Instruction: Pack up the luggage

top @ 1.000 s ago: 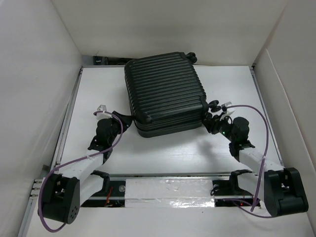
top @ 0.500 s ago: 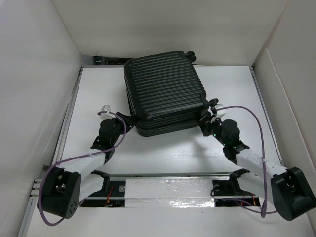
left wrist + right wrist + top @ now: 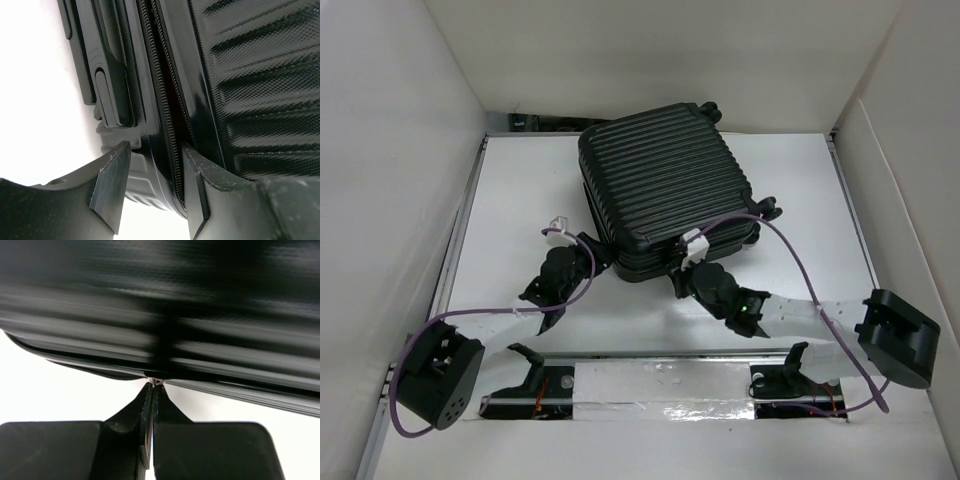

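Luggage (image 3: 665, 190) lies closed on the white table (image 3: 510, 190). Only the left wrist view shows the left gripper (image 3: 152, 187) spread around its zippered edge; the right gripper (image 3: 151, 440), fingers pressed together, pinches something small and metallic at the near edge.

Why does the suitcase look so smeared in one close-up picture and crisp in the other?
Right wrist view: the suitcase is streaked sideways by motion blur, though the right gripper is sharp. Left wrist view: the ribs and zipper are crisp, and the white table is washed out. Top view: evenly lit, soft shadows.
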Tool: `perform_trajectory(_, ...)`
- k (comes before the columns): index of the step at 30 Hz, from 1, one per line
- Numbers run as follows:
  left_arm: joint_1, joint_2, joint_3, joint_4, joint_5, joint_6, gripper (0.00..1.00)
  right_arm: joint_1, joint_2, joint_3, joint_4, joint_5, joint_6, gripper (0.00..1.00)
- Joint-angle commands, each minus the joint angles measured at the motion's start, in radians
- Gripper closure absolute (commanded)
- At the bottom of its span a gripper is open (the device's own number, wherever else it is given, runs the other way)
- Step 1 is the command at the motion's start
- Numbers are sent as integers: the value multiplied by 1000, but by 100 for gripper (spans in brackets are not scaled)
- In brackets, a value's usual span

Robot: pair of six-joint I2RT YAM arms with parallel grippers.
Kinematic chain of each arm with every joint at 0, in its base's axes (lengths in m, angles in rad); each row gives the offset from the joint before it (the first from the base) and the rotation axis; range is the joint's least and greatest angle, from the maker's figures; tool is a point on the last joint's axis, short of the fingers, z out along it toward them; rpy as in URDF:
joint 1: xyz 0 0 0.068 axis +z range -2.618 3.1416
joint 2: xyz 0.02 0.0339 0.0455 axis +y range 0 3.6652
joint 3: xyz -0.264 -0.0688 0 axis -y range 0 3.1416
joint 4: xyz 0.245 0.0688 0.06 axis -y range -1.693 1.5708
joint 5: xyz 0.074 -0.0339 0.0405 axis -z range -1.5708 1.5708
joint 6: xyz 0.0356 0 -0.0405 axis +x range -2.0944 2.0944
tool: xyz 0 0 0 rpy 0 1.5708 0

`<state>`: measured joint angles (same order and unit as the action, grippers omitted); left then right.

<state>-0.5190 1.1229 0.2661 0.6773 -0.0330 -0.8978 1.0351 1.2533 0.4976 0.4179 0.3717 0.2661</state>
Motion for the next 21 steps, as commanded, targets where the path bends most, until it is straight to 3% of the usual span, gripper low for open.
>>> perform_trajectory(1, -94, 2, 88, 127, 59, -24, 59, 166, 90, 130, 91, -120, 53, 100)
perform_trajectory(6, -220, 66, 205, -2, -7, 56, 59, 270, 144, 191, 51, -114, 65, 100)
perform_trajectory(10, -220, 101, 252, -37, 82, 91, 56, 284, 113, 156, 58, -114, 74, 100)
perform_trajectory(14, -233, 156, 297, -62, 157, 109, 40, 284, 103, 177, 47, -102, 56, 100)
perform_trajectory(17, -242, 129, 303, -151, 107, 152, 35, 252, 37, 157, -17, -62, 59, 100)
perform_trajectory(21, -130, -24, 201, -206, 42, 149, 34, 165, -216, -16, -79, -100, 85, 100)
